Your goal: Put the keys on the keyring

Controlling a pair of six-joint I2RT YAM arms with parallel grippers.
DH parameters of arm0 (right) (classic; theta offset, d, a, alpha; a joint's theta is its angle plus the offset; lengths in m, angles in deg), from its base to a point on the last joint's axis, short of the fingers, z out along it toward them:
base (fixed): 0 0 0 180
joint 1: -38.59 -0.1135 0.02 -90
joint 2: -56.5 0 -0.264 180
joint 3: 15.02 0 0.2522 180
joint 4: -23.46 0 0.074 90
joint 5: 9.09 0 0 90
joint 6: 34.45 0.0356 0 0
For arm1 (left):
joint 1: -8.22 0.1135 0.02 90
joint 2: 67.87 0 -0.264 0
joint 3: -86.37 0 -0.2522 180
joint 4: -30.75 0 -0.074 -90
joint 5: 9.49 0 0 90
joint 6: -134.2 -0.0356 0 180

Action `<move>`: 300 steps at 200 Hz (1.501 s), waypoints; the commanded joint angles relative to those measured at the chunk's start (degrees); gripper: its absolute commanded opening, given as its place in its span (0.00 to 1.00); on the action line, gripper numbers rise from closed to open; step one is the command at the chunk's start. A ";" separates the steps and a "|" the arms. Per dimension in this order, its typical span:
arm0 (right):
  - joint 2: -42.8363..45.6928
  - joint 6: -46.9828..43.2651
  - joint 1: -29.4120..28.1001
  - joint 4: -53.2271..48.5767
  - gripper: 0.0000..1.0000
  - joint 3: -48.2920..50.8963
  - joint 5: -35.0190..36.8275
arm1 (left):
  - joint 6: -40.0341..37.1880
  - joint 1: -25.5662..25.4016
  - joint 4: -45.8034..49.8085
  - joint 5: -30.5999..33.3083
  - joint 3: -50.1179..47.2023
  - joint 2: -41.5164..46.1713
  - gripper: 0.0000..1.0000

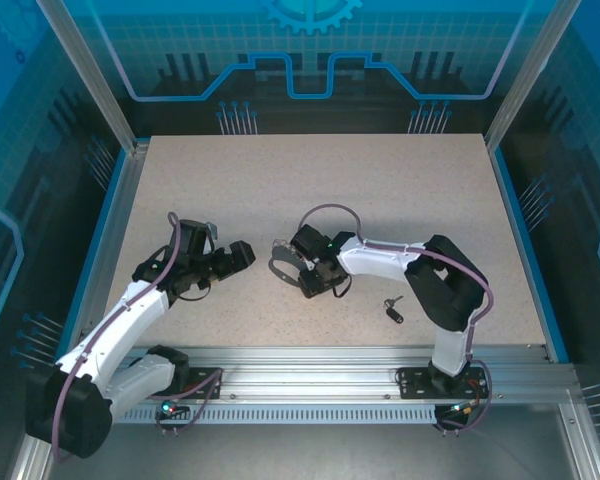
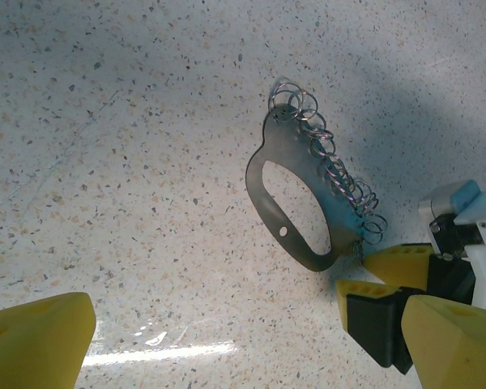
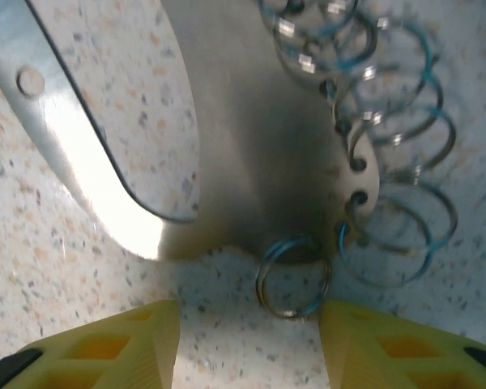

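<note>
The keyring (image 2: 269, 209) is a flat grey oval loop with several silvery split rings (image 2: 334, 166) along one side, and it lies on the speckled table (image 1: 380, 190). From above, the keyring (image 1: 278, 258) sits between the two grippers. My right gripper (image 3: 249, 312) hangs low over its end, open, its yellow fingertips either side of one small ring (image 3: 292, 275). That ring nearly touches the right finger (image 3: 389, 344). My left gripper (image 2: 243, 348) stands wide open and holds nothing, a short way left of the loop. A tiny black-headed key (image 1: 392, 311) lies alone near the right arm's base.
The right gripper's yellow fingers (image 2: 393, 266) show in the left wrist view at the loop's lower end. Aluminium rails (image 1: 340, 362) frame the table at the near edge, and blue panels wall the sides and back.
</note>
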 commanded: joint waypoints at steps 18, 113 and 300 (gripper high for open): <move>-2.75 -2.35 -0.10 -0.80 0.49 -3.34 1.87 | 0.88 -0.33 -0.34 -0.03 -0.89 0.10 0.99; -2.64 -4.23 1.21 -2.31 0.48 -4.61 4.91 | 1.68 -0.29 -1.13 -0.09 -1.67 0.28 0.99; -5.80 -2.74 1.63 -4.64 0.37 -7.74 6.29 | 1.29 -0.30 -1.81 -0.19 -2.16 -0.07 0.99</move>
